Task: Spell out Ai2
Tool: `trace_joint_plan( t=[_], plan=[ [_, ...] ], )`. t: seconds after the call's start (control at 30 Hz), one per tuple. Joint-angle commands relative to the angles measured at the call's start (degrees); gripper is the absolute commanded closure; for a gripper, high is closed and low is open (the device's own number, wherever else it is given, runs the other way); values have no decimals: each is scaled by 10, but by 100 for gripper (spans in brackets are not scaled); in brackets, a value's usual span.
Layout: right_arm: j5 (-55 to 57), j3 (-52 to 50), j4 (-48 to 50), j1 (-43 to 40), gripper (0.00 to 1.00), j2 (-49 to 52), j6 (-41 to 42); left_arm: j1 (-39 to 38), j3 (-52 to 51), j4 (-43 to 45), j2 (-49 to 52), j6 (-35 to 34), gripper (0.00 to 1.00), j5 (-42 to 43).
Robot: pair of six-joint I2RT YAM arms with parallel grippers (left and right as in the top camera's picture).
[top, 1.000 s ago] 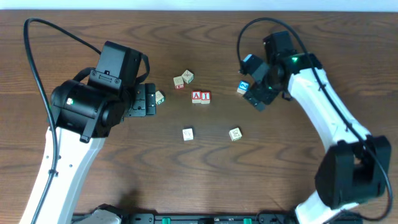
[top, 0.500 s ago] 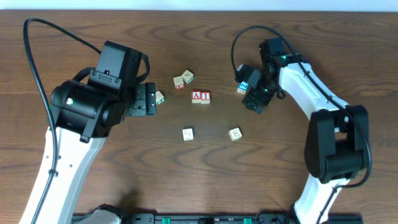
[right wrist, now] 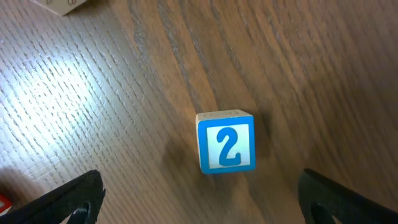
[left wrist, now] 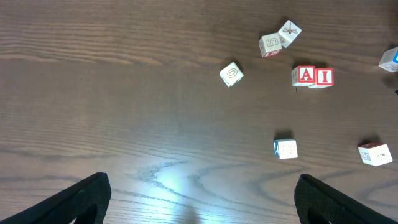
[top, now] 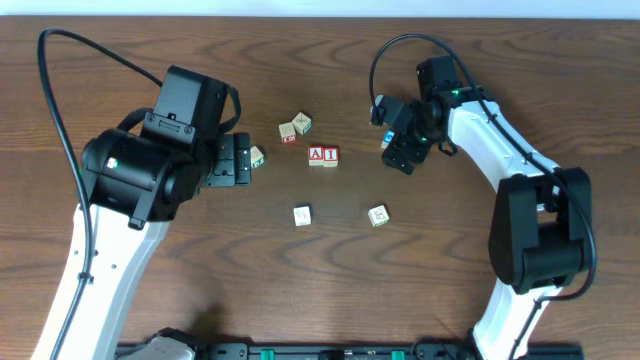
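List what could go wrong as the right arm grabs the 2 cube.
The right fingers stand open over the small wooden cube with a blue 2; closing off-centre may twist it. Setting it beside the red I cube could knock that and the touching red A cube out of line.

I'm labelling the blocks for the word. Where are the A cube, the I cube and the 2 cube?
A cube [top: 316, 154]: overhead view, on its red-lettered top face.
I cube [top: 330, 154]: overhead view, on its red-lettered top face.
2 cube [right wrist: 226, 148]: right wrist view, on the blue digit.
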Motion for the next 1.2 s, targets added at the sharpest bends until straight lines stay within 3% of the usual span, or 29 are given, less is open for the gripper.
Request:
trace_joint_plan(
  t=[0.0, 0.17, 0.37, 0.63, 0.77, 0.87, 0.97, 1.17],
  plan=[
    [-18, 11, 7, 4, 1, 13, -8, 0, -2, 1, -6, -3, 5, -2],
    [-17, 11, 23, 4, 9, 38, -7, 0, -2, 1, -6, -3, 5, -2],
    [-16, 11, 38, 4, 10, 42, -1, 0, -2, 4, -6, -3, 5, -2],
    [-15, 11, 52, 4, 20, 42, 23, 0, -2, 4, -6, -3, 5, -2],
    [-13, 11, 50, 4, 36, 42, 23, 0, -2, 4, -6, -3, 5, -2],
    [-8, 11, 51, 4, 60, 42, 31, 0, -2, 4, -6, -3, 5, -2],
    [-8, 11, 50, 4, 55, 42, 32, 0, -2, 4, -6, -3, 5, -2],
    [-8, 11, 49, 4, 63, 42, 61, 0, -2, 4, -6, -3, 5, -2]
  ],
)
